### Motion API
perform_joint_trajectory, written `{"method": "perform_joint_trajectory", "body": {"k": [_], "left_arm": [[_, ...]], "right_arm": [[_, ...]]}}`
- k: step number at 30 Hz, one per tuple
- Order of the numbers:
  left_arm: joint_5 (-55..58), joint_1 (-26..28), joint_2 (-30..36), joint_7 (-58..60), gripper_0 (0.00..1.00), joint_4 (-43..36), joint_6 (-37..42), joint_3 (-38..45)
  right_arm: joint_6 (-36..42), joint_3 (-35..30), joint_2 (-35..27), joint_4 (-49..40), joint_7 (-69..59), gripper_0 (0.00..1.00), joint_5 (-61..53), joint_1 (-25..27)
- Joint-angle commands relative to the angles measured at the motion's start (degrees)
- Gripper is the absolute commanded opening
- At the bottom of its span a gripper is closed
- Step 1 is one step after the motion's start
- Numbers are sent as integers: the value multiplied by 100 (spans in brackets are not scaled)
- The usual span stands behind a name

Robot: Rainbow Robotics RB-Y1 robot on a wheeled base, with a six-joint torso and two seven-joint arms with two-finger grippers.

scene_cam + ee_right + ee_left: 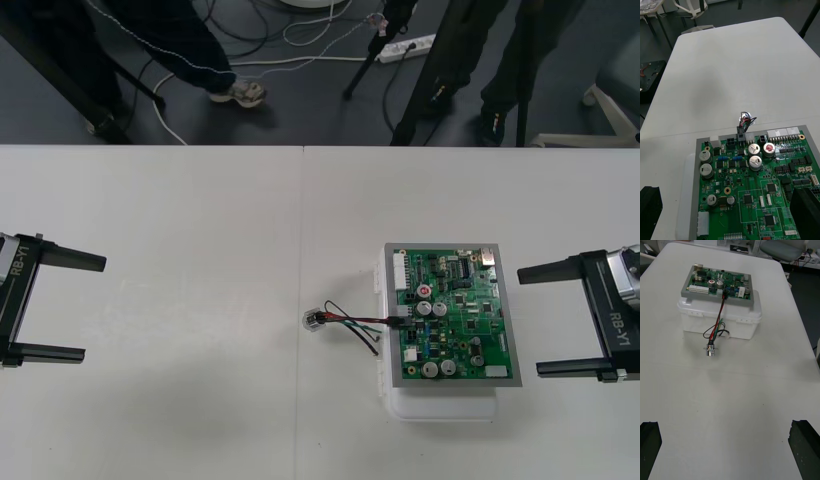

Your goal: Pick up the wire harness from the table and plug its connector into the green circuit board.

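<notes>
Left hand (95, 308) spread | right hand (528, 322) spread | harness (352, 322) plugged into board (455, 312), between, touching neither

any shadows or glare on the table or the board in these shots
Front view: only a faint soft shadow on the table between the left gripper and the harness. Left wrist view: a thin shadow under the white base. Right wrist view: capacitor tops on the green circuit board shine, no harsh glare.
</notes>
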Motion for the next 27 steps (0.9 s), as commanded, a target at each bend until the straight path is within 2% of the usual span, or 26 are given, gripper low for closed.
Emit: {"method": "perform_joint_trajectory", "body": {"k": [1, 27], "left_arm": [[-25, -162, -63, -494, 100, -91, -221, 124], [-25, -162, -63, -494, 100, -91, -221, 124]], "right_arm": [[-37, 74, 25, -58, 238, 100, -97, -33], [-37, 74, 25, -58, 238, 100, -97, -33]]}}
